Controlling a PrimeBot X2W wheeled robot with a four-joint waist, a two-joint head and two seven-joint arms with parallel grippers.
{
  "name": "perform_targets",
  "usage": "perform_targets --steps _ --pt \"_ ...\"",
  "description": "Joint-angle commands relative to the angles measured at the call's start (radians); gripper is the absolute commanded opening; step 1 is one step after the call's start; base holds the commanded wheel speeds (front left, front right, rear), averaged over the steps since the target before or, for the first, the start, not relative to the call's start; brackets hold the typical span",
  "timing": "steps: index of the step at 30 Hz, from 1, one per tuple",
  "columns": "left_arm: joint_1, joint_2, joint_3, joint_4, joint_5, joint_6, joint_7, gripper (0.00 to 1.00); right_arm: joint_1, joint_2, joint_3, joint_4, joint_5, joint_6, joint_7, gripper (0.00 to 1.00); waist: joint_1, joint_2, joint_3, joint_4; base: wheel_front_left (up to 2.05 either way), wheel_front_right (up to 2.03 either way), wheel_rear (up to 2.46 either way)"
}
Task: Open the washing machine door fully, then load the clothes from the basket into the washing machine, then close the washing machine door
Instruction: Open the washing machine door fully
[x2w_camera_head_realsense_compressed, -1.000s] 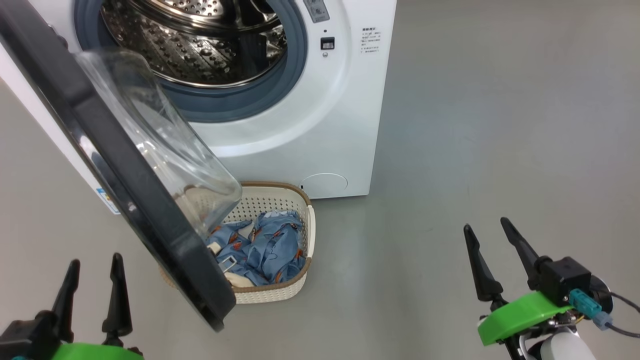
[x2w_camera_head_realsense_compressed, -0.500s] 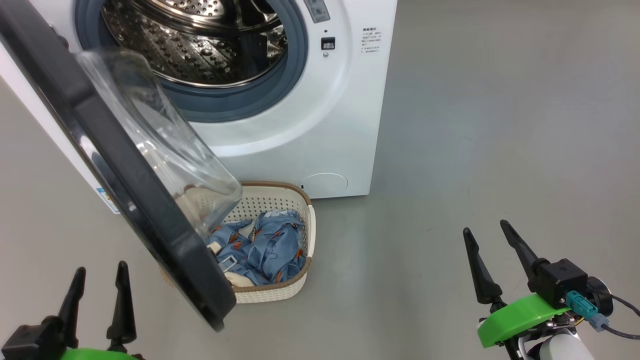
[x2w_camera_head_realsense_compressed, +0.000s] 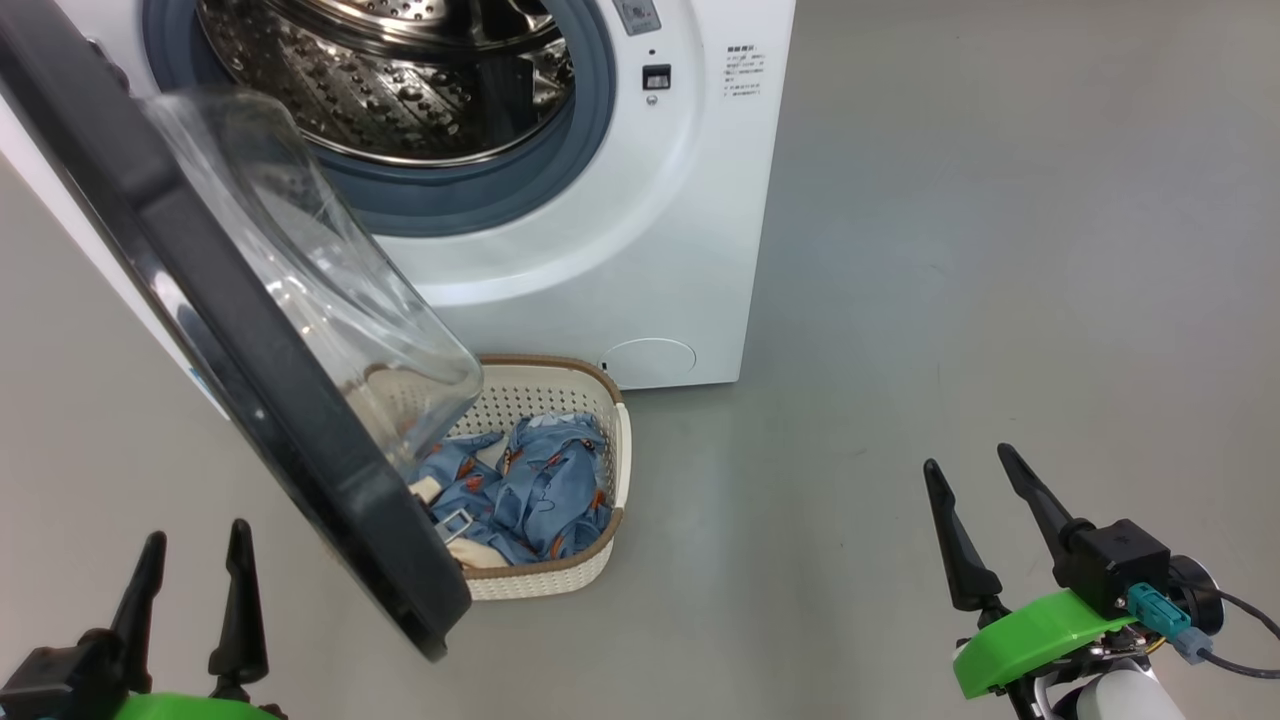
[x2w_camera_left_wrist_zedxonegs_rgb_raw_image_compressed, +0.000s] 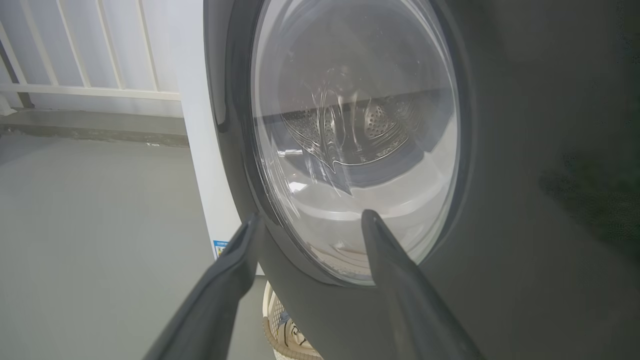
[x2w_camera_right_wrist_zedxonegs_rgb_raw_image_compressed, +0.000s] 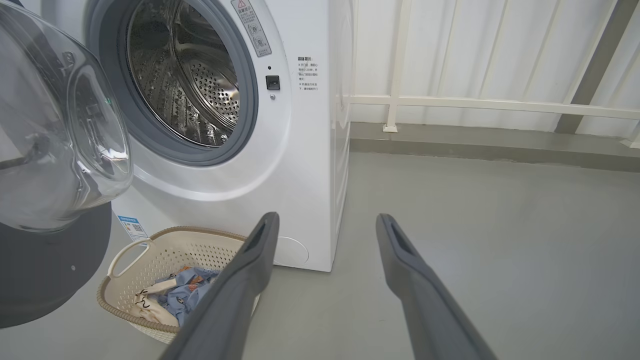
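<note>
washing machine door (x2w_camera_head_realsense_compressed: 250, 400) is standing half-open on the washing machine (x2w_camera_head_realsense_compressed: 600, 250) | basket (x2w_camera_head_realsense_compressed: 560, 380) is sitting at its foot, holding the clothes (x2w_camera_head_realsense_compressed: 540, 490) | left gripper (x2w_camera_head_realsense_compressed: 197, 533) and right gripper (x2w_camera_head_realsense_compressed: 966, 458) are hovering in front, jaws apart, empty

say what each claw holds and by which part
Nothing is held. The left claw is open and empty near the large round glossy black door; the right claw is open over the grey floor.
</note>
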Motion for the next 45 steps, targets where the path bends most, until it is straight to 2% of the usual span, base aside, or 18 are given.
perform_targets --steps 1,27,28,29,37,45 --pt "-0.044 0.026 0.034 -0.023 0.005 -0.002 -0.006 1.00 -0.010 0.004 0.023 -0.021 -0.003 0.002 -0.012 1.00 0.0000 0.0000 0.001 0.000 0.00 0.00 0.00" --pt "-0.058 0.043 0.008 -0.025 -0.010 -0.002 -0.006 0.98 -0.038 0.004 0.001 0.028 0.008 0.002 -0.012 1.00 0.0000 0.0000 0.014 0.012 0.00 0.00 0.00" --pt "-0.058 0.046 0.004 -0.024 -0.009 -0.002 -0.006 0.40 -0.039 0.004 0.001 0.028 0.008 0.002 -0.012 1.00 0.0000 0.0000 0.014 0.012 0.00 0.00 0.00" --pt "-0.058 0.047 0.002 -0.023 -0.010 -0.002 -0.006 0.00 -0.039 0.004 0.001 0.029 0.008 0.002 -0.012 1.00 0.0000 0.0000 0.014 0.011 0.00 0.00 0.00" --pt "-0.063 0.050 0.014 -0.032 -0.011 -0.002 -0.006 0.00 -0.032 0.004 0.002 0.029 0.013 0.002 -0.012 1.00 0.0000 0.0000 0.007 0.012 0.00 0.00 0.00" --pt "-0.134 0.070 0.096 -0.237 0.008 -0.002 -0.006 0.00 -0.032 0.004 0.004 0.038 0.015 0.002 -0.012 1.00 0.0000 0.0000 -0.009 0.019 0.00 0.00 0.00"
